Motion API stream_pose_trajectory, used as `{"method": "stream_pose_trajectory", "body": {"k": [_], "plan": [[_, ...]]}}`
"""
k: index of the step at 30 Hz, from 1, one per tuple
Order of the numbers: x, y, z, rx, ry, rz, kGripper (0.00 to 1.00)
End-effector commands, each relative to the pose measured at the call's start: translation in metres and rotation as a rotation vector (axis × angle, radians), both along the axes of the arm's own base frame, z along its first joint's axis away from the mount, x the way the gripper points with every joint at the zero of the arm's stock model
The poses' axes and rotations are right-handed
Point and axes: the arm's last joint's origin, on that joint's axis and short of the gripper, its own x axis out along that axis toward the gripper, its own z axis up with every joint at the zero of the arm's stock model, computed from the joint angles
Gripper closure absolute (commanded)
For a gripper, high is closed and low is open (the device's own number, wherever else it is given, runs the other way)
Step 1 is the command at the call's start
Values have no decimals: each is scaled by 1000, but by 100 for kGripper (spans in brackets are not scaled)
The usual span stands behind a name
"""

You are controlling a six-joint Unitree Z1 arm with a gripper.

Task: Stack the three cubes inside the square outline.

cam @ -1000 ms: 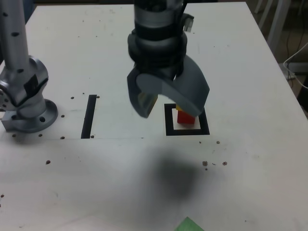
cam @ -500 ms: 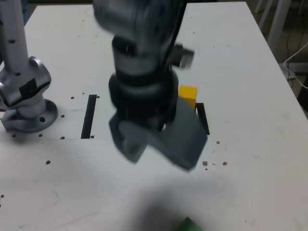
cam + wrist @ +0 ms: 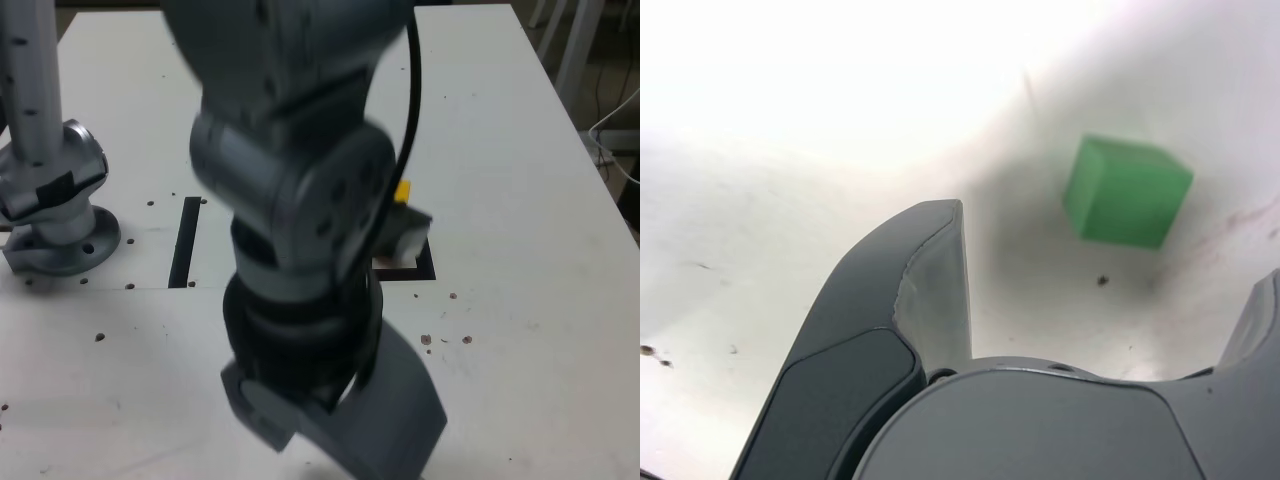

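Note:
In the wrist view the green cube (image 3: 1127, 190) lies on the white table, ahead of and between my open fingers (image 3: 930, 290), with nothing held. In the exterior view my gripper (image 3: 335, 440) hangs low near the table's front edge and hides the green cube. Behind the arm only a sliver of the yellow cube (image 3: 402, 190) shows, above the one visible corner of the square outline (image 3: 424, 262). The red cube is hidden by the arm.
A straight black tape strip (image 3: 185, 240) lies on the exterior view's left, beside the arm's grey base (image 3: 55, 200). Small dark holes (image 3: 445, 338) dot the tabletop. The table's right edge (image 3: 590, 170) has cables beyond it.
The arm has swung away from the outline toward the table's front edge, leaving the yellow cube on the stack. The open gripper now hangs near the green cube.

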Motion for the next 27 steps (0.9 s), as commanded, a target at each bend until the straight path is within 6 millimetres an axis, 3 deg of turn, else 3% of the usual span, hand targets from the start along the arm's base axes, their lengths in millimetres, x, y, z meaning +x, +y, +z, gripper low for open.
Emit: {"method": "stream_pose_trajectory", "body": {"k": [1,6,15,27], "plan": [[2,-11,-4,-4,-5,-12,0],[5,-27,-14,-4,1,-33,2],[12,-35,-32,17,21,-51,12],[33,-26,-47,41,34,-83,28]]}}
